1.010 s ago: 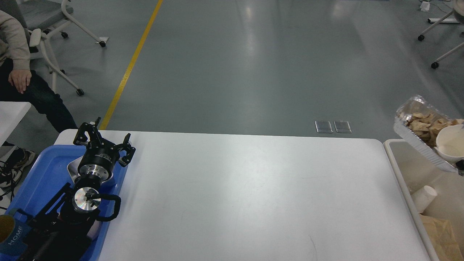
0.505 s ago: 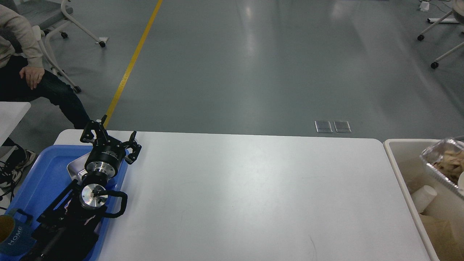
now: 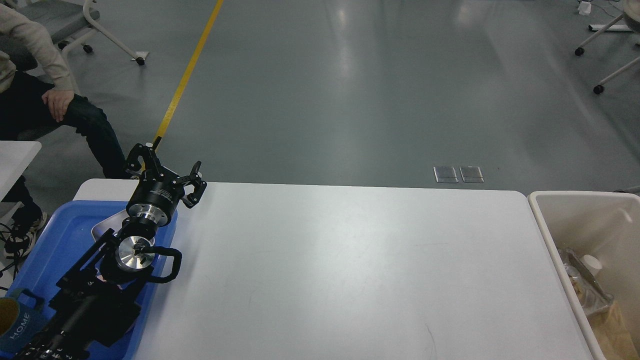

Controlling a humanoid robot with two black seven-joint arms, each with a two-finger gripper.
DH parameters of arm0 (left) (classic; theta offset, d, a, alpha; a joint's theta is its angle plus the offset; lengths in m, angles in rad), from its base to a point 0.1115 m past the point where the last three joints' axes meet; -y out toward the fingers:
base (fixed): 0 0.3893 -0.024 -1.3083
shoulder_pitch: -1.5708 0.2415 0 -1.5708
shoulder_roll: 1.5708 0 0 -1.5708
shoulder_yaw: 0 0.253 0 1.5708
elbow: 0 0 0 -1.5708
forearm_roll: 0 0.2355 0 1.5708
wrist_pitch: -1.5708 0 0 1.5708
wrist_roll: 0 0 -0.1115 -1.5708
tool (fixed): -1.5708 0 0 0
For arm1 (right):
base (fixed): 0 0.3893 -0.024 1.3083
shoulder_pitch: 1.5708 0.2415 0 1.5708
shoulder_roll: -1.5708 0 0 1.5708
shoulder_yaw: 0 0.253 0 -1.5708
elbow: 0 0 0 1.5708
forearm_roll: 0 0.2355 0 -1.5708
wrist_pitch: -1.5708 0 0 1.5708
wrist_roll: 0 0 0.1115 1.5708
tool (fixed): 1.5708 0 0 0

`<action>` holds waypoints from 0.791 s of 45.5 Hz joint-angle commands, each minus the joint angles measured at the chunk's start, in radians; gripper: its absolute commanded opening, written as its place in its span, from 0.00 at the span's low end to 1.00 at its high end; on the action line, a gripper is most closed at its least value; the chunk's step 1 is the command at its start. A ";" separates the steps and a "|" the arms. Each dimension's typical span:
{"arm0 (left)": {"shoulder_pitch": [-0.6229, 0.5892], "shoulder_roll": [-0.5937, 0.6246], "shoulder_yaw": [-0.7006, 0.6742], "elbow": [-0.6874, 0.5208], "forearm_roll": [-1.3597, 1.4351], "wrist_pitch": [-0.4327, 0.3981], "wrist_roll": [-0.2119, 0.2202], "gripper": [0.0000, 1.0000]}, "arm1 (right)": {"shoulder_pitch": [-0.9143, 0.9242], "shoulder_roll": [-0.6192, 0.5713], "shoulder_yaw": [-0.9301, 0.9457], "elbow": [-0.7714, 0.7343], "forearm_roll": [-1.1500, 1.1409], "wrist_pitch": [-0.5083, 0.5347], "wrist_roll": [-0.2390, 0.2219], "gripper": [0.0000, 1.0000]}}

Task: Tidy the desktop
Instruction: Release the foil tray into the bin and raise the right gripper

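The desktop (image 3: 350, 260) is a large glossy white tabletop with rounded corners and fills the middle of the head view. My left gripper (image 3: 165, 169) is open and empty, raised above the table's back left corner, just past the blue tray (image 3: 60, 240). A pale dish (image 3: 107, 224) lies in the tray, mostly hidden under my left arm. My right arm and gripper are out of view.
A cream-white bin (image 3: 555, 240) stands at the table's right end with a foil container, a paper cup and brown paper in it (image 3: 587, 285). A blue mug marked HOME (image 3: 17, 322) stands at the tray's near corner. A seated person (image 3: 60, 100) is at the far left.
The foil container with the bowl dropped from above the bin into it and the right arm left the view. My left gripper rose up and to the right, still open.
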 commanded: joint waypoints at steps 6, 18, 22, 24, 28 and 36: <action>-0.009 -0.011 0.008 -0.002 -0.004 -0.032 0.013 0.96 | 0.173 0.202 0.007 -0.002 0.009 -0.020 -0.012 1.00; 0.030 -0.088 -0.020 -0.031 -0.029 -0.004 0.008 0.96 | 0.279 0.423 0.227 -0.004 0.309 -0.014 -0.013 1.00; 0.065 -0.075 -0.018 -0.099 -0.084 -0.003 0.019 0.96 | 0.273 0.453 0.391 0.011 0.380 0.018 -0.012 1.00; 0.092 -0.060 -0.014 -0.155 -0.113 -0.003 0.023 0.96 | 0.265 0.456 0.479 0.014 0.391 0.059 -0.013 1.00; 0.132 -0.040 -0.017 -0.258 -0.144 0.020 0.039 0.96 | 0.236 0.474 0.618 0.030 0.403 0.159 -0.013 1.00; 0.171 -0.036 -0.023 -0.306 -0.155 0.086 0.037 0.96 | 0.146 0.525 0.902 0.111 0.408 0.237 -0.013 1.00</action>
